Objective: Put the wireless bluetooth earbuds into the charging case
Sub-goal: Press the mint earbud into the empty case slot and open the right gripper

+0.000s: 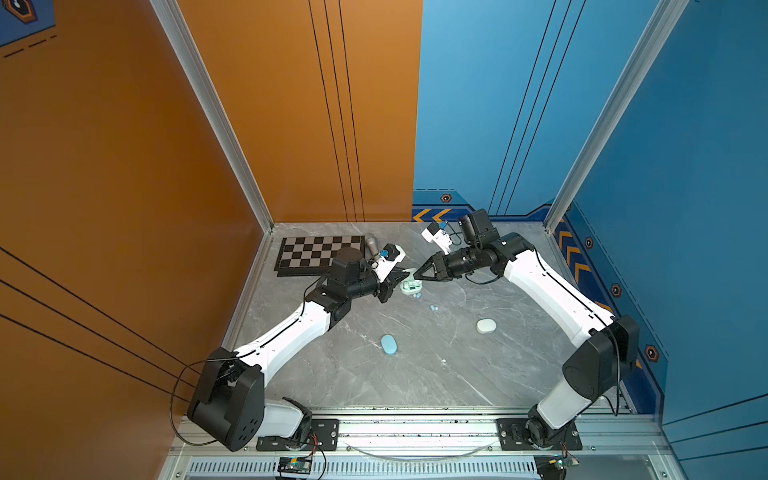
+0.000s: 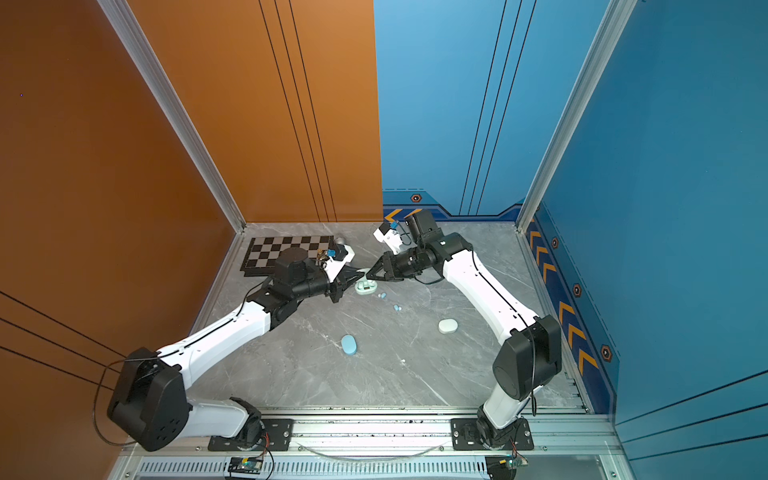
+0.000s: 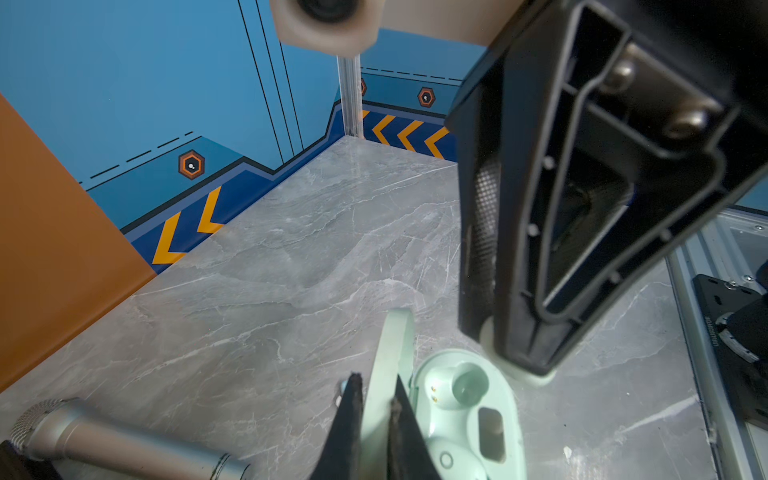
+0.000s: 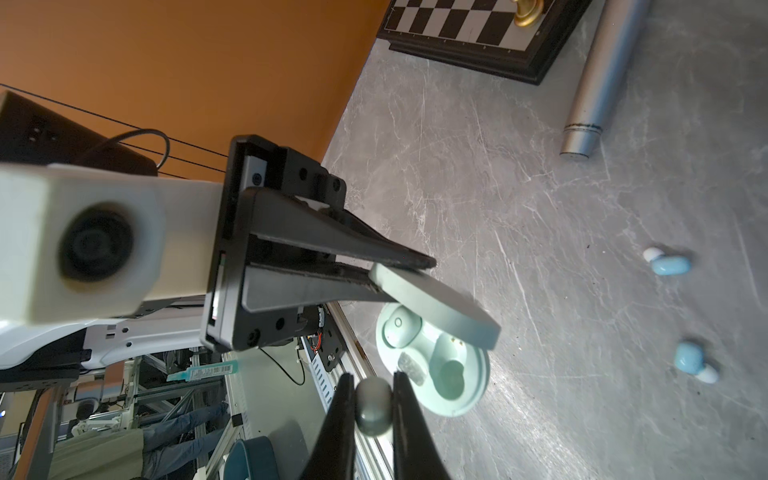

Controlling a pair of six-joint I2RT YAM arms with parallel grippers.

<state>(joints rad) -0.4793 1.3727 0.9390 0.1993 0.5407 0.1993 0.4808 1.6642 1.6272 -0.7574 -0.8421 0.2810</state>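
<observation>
The mint charging case (image 1: 411,287) (image 2: 365,286) is held open well above the marble table near the back middle. My left gripper (image 3: 376,386) (image 1: 405,274) is shut on its raised lid (image 3: 395,340) (image 4: 436,307). The case's base (image 3: 465,407) (image 4: 440,374) shows one empty round well. My right gripper (image 4: 374,382) (image 1: 419,276) is shut on a small mint earbud (image 4: 374,411), held just above and beside the base. Two pale blue earbuds (image 1: 418,295) (image 1: 433,308) (image 4: 671,264) (image 4: 692,359) lie loose on the table, a little nearer the front than the case.
A closed blue case (image 1: 389,345) lies mid-table and a closed white case (image 1: 486,326) to the right. A chessboard (image 1: 316,253) and a silver microphone (image 1: 371,245) (image 3: 104,440) lie at the back left, close to my left arm.
</observation>
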